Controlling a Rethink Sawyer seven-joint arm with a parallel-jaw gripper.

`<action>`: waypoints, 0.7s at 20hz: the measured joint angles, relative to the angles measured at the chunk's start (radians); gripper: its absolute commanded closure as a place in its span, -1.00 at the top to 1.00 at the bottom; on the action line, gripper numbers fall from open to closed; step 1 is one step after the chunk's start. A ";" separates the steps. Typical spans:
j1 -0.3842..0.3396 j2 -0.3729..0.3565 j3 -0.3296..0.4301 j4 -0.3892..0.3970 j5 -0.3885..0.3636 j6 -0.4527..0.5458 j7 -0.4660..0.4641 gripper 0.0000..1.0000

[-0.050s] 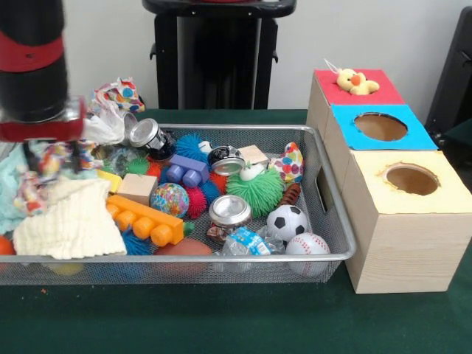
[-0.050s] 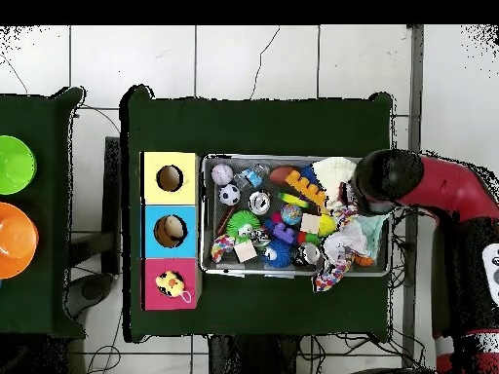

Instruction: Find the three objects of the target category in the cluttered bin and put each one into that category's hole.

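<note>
Nearest my camera runs the front rim of the wire mesh bin (image 1: pixel 184 259), with a baseball (image 1: pixel 307 244) and a soccer ball (image 1: pixel 287 221) tucked into its front right corner as the front view shows it. My gripper (image 1: pixel 51 158) is down at the opposite end of the bin, above a crumpled multicoloured dotted cloth, with its jaws spread. Just in front of it lies a cream knitted cloth (image 1: pixel 63 221), and beside that an orange toy brick (image 1: pixel 145 218) with a wooden block (image 1: pixel 137 187) behind it. Toward the bin's middle I see a rainbow ball (image 1: pixel 169 199), a purple brick (image 1: pixel 186 170), a green spiky ball (image 1: pixel 254 190) and two tin cans (image 1: pixel 229 212). Beyond the bin's right end stands the wooden sorting box (image 1: pixel 402 251), touching or just beside it, with three holes in cream (image 1: pixel 411 178), blue (image 1: pixel 380 127) and red panels; a yellow plush duck (image 1: pixel 356 82) sits in the red one. From overhead, something pale rests inside the blue hole.
</note>
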 measured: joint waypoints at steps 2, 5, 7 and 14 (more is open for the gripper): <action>-0.020 0.016 0.000 -0.023 -0.038 0.001 -0.067 1.00; -0.045 0.032 0.000 -0.038 -0.082 0.000 -0.146 1.00; -0.050 0.034 -0.001 -0.037 -0.097 0.000 -0.165 1.00; -0.041 0.034 -0.010 -0.028 -0.113 0.000 -0.172 1.00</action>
